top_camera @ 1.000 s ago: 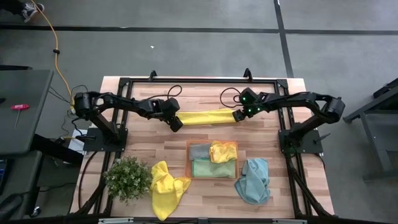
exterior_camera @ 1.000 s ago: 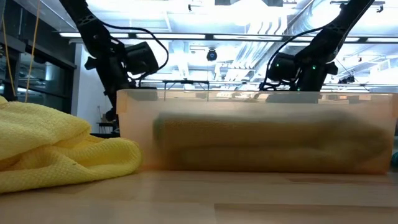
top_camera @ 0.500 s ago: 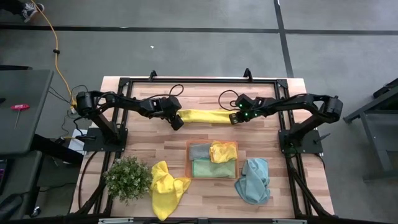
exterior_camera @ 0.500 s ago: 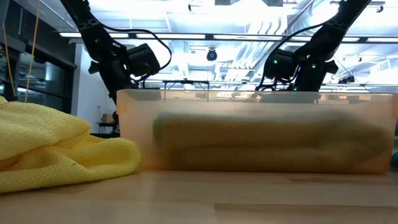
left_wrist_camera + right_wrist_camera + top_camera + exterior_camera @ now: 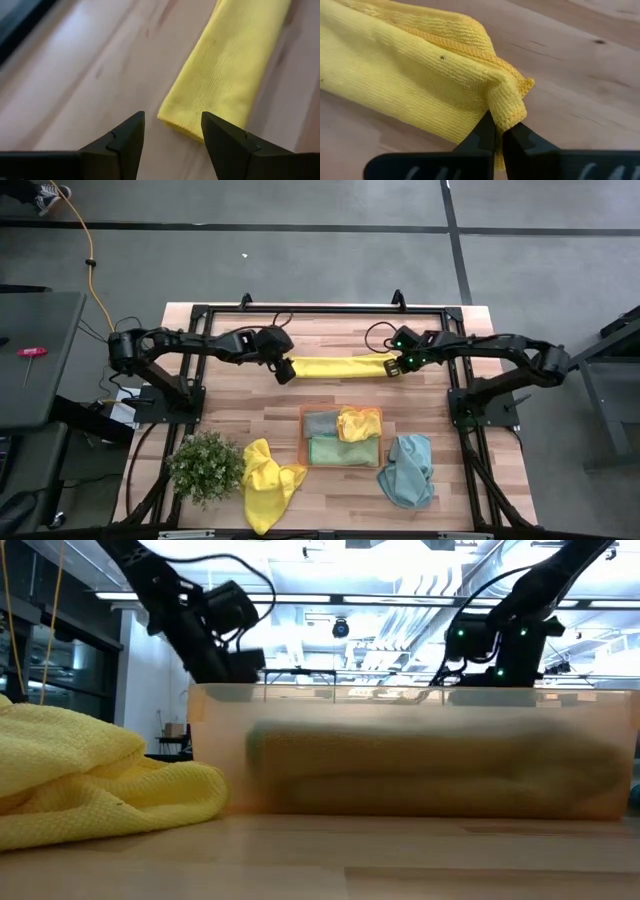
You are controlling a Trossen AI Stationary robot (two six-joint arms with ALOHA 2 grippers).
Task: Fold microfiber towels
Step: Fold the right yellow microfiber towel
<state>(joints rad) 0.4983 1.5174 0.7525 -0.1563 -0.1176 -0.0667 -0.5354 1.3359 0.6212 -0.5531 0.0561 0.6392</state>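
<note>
**A:** So the right gripper point(image 5: 499, 131) is pinched tight on the end corner of the long, folded bright yellow microfiber towel point(image 5: 336, 366), up in the back half of the worktop toward the right edge. The left gripper point(image 5: 172, 131) has its fingers spread with nothing between them, hanging right at the towel's other end.

**B:** Yeah, that's what bugs me. One end is held and the other's loose. If the right arm pulls now, I'd guess the whole strip just slides along the wood and the fold opens up. And the pinch is only on a bunched corner, so it could slip out of that too.

**A:** How's the towel itself look?

**B:** Pretty tidy. A narrow band lying flat, running left to right between the two grippers, fuzzy weave, stitched hem showing at the held end where it's bunched up. The free end near the left gripper is squared off, sitting flat on the wood.
</note>
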